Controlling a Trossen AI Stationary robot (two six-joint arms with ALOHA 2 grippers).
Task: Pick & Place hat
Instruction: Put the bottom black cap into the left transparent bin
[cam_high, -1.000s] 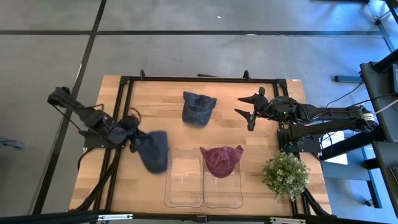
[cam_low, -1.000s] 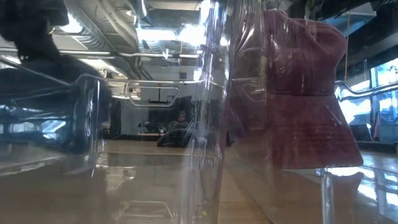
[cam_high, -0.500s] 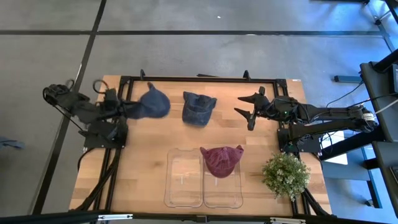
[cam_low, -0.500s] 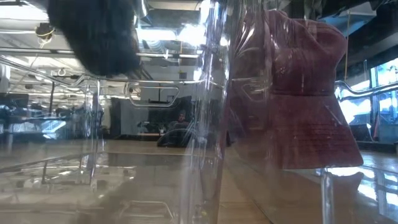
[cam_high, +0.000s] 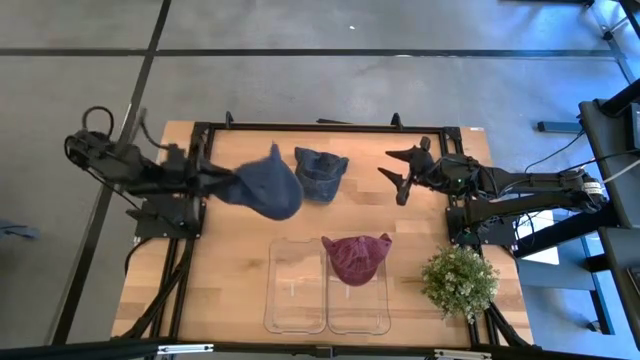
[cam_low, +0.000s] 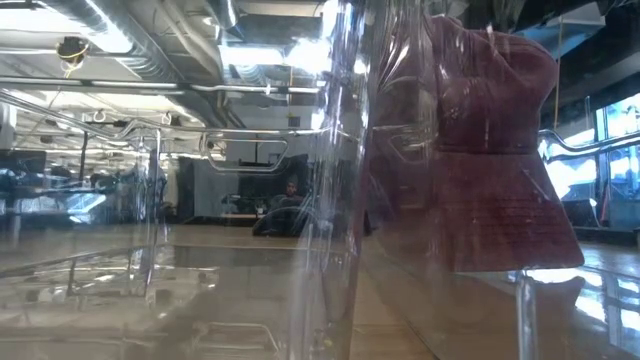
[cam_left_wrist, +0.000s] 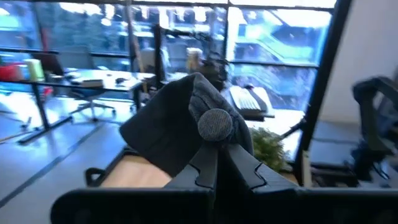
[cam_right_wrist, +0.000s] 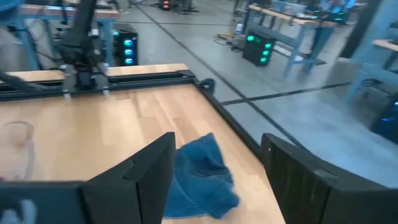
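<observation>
2 dark jointed arms, looping black cables, black angular fingers (cam_right_wrist: 140, 180)

- Left arm reaches in from the table's left edge, stretched roughly level toward the centre.
- Left gripper (cam_high: 232, 185) sits at the end of that reach, fingers (cam_left_wrist: 214, 163) pinched tight together, clamped on cloth, carried clear above the tabletop.
- Right arm extends in from the right edge, held off the surface.
- Right gripper (cam_high: 400, 174) points toward the left arm, fingers (cam_right_wrist: 140, 174) spread wide, nothing between them.
</observation>
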